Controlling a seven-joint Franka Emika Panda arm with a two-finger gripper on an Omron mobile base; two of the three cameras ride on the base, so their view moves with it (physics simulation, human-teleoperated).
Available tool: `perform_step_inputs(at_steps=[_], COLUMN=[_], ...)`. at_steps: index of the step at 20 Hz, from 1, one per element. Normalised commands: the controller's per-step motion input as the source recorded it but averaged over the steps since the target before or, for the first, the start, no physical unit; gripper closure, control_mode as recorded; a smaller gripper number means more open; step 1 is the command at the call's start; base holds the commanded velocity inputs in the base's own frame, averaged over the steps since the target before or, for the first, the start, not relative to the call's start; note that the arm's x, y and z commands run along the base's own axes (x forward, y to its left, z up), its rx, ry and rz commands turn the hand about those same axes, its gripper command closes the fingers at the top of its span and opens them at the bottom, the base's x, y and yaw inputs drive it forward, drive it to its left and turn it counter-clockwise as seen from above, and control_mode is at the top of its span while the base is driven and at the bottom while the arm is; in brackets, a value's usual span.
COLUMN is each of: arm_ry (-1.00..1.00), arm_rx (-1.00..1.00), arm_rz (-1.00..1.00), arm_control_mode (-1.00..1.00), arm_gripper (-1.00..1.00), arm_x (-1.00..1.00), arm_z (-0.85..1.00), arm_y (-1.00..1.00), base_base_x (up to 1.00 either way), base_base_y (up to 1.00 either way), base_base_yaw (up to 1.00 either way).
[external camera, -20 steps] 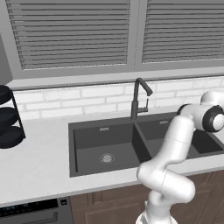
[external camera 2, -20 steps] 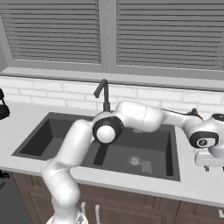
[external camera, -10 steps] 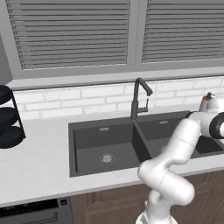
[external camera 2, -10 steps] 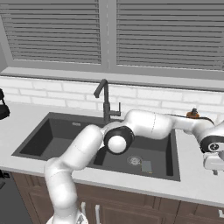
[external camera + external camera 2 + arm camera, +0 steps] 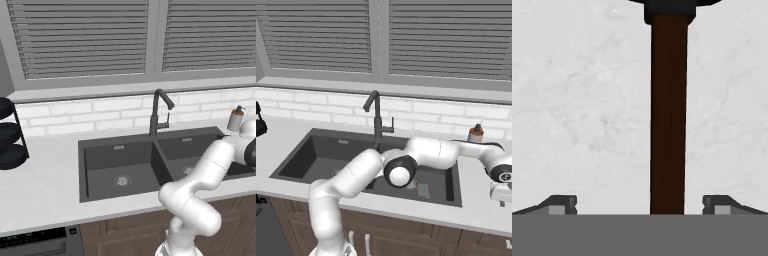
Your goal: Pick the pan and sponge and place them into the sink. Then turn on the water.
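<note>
in the hand view the gripper (image 5: 640, 205) looks straight down on the pale speckled counter (image 5: 577, 115), its two finger tips (image 5: 559, 204) set wide apart at the bottom left and bottom right of the frame, with nothing between them gripped. the brown handle of the pan (image 5: 669, 115) runs as a vertical bar up the middle of that frame, between the tips and clear of both, and meets the pan's dark body at the top edge, where very little of it shows. in the right base view the arm stretches across the frame to the far right edge, over the counter right of the sink (image 5: 321, 155). a small squarish grey-green thing lies on the floor of the right basin in that view, probably the sponge (image 5: 423, 189), though it is too small to be sure. the dark gooseneck faucet (image 5: 159, 112) stands behind the divider at the centre of the left base view, a soap dispenser (image 5: 235, 118) at the right edge, and a black wire rack (image 5: 10, 135) at the left edge.
</note>
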Motion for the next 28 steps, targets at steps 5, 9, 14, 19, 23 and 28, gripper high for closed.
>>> perform_step_inputs(at_steps=[5,9,14,19,23,28], arm_ry=[0.02,0.03,0.08,0.01,-0.06,-0.18], arm_rx=[0.05,0.02,0.04,-0.02,0.00,-0.02], arm_rz=[0.00,0.00,0.05,0.03,0.12,0.17], arm_control_mode=[-1.00,-1.00,-1.00,-1.00,-1.00,-1.00], arm_gripper=[-1.00,-1.00,1.00,1.00,1.00,1.00], arm_x=[0.06,0.16,0.21,0.14,0.00,0.00], arm_z=[-0.16,-0.32,-0.68,-0.06,0.13,0.24], arm_y=[-0.35,-0.19,0.14,0.16,0.97,1.00], base_base_x=[0.00,0.00,0.00,0.00,0.00,0.00], base_base_y=[0.00,0.00,0.00,0.00,0.00,0.00], base_base_yaw=[0.00,0.00,0.00,0.00,0.00,0.00])
